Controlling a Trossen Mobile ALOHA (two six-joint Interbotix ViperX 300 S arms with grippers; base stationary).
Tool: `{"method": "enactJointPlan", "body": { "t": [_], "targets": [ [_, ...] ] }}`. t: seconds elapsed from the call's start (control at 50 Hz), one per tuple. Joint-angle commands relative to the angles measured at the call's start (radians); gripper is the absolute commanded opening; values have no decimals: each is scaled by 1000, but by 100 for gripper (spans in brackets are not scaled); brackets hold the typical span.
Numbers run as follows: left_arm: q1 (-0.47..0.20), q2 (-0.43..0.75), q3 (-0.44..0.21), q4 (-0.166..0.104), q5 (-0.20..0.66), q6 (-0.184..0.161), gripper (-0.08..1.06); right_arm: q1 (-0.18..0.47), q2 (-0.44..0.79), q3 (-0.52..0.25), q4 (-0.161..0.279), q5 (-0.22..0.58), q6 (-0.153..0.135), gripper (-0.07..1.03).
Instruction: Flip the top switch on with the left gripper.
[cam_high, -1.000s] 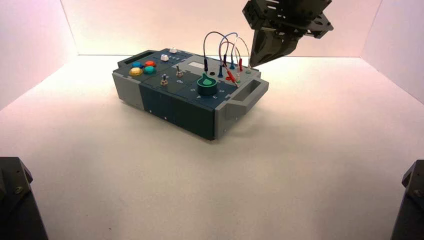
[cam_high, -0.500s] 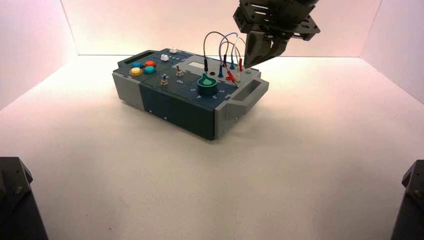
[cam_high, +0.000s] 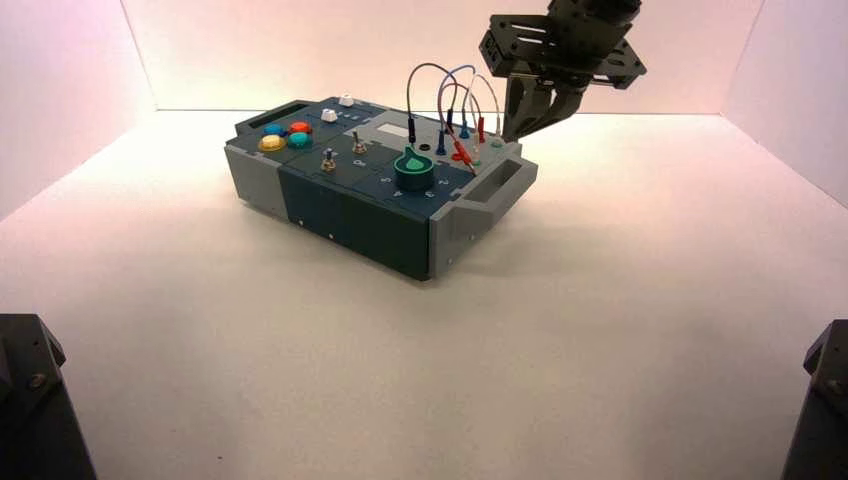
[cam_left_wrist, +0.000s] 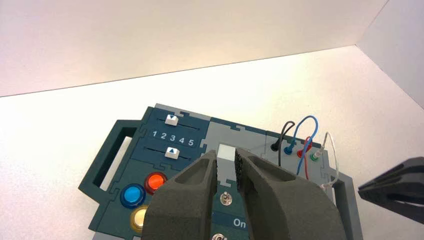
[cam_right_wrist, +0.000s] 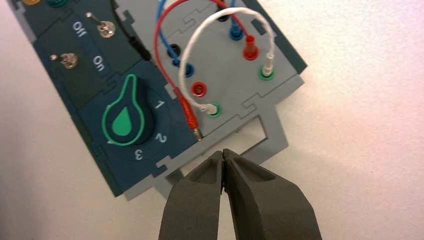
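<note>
Left gripper is open above the box; it holds nothing.
In high view, the box lies turned on the table, with the top switch on its upper face, farther than the bottom switch. The right gripper is near the grey handle at right; the left gripper is out of this view. In left wrist view, a gap shows between the left gripper's fingers, and the top switch is apart from them, beside the "On" panel. In right wrist view, both switches are near "Off" and "On", and the right gripper is closed over the grey handle, its fingertips together.
</note>
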Motion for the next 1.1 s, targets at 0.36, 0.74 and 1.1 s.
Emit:
{"method": "enactJointPlan", "body": {
  "t": [0.36,0.74,1.1],
  "targets": [
    [-5,-17,-20,2,-6,-2,22,-3,67,-91,-8,3,-3,-2],
    [-6,-17,-20,2,-6,-2,22,-3,106,-107,-8,3,-3,-2],
    [-5,-17,-20,2,-6,0,22,-5,121,-107,-8,28,-2,-2]
  ]
}}
